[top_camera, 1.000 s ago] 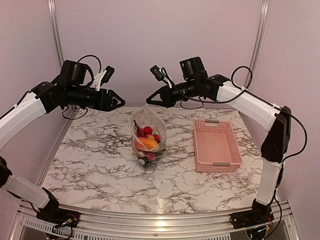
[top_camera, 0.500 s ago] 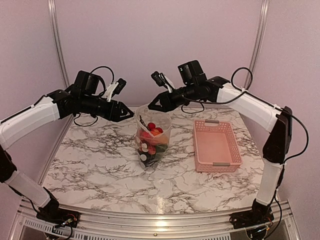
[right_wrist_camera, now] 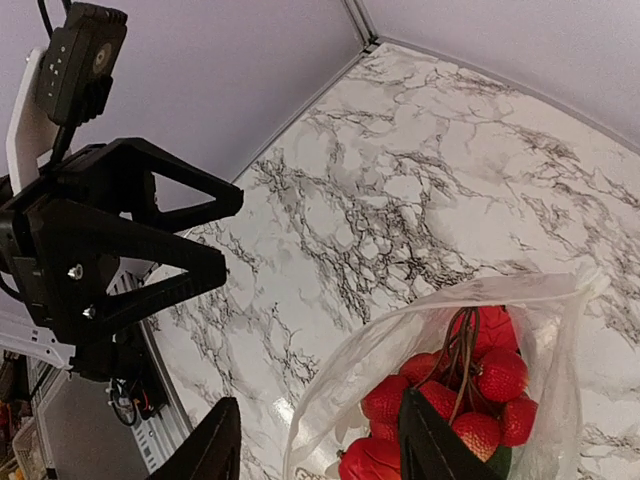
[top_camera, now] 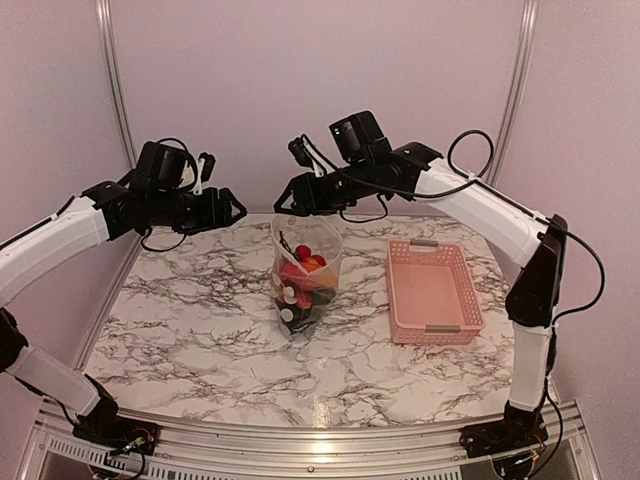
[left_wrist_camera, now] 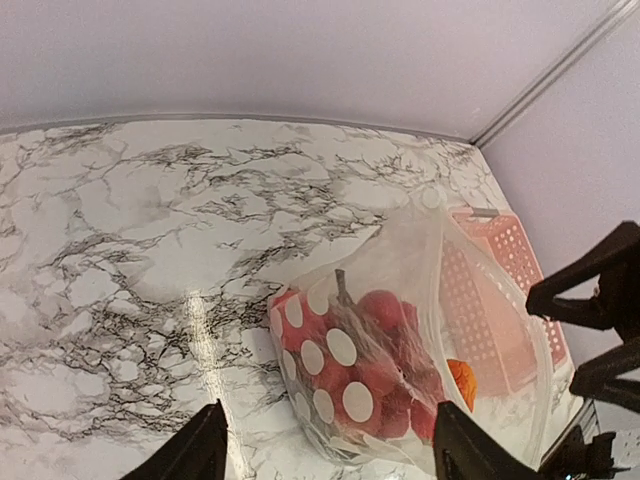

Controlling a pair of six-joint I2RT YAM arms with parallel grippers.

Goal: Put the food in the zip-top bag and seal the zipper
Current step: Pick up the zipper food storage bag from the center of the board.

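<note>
The zip-top bag (top_camera: 306,285) stands upright on the marble table (top_camera: 180,320), clear with white dots (left_wrist_camera: 343,347). Its mouth gapes open, the zipper (right_wrist_camera: 440,300) edges apart. Inside lies the food (top_camera: 303,272): red strawberries (right_wrist_camera: 480,385), a red tomato (right_wrist_camera: 365,462), an orange piece (left_wrist_camera: 462,380) and some green. My left gripper (top_camera: 236,207) hovers open to the left of the mouth, touching nothing. My right gripper (top_camera: 283,196) hangs open just above and behind the mouth, clear of the plastic. In the right wrist view the right gripper (right_wrist_camera: 320,450) looks down over the bag's rim.
An empty pink slotted basket (top_camera: 433,290) sits right of the bag. Lilac walls with aluminium posts close in the back and sides. In the left wrist view the left gripper (left_wrist_camera: 325,460) frames the bag from above.
The right gripper opened and let go of the bag's mouth. The left gripper widened and drew left. The bag stayed standing upright.
</note>
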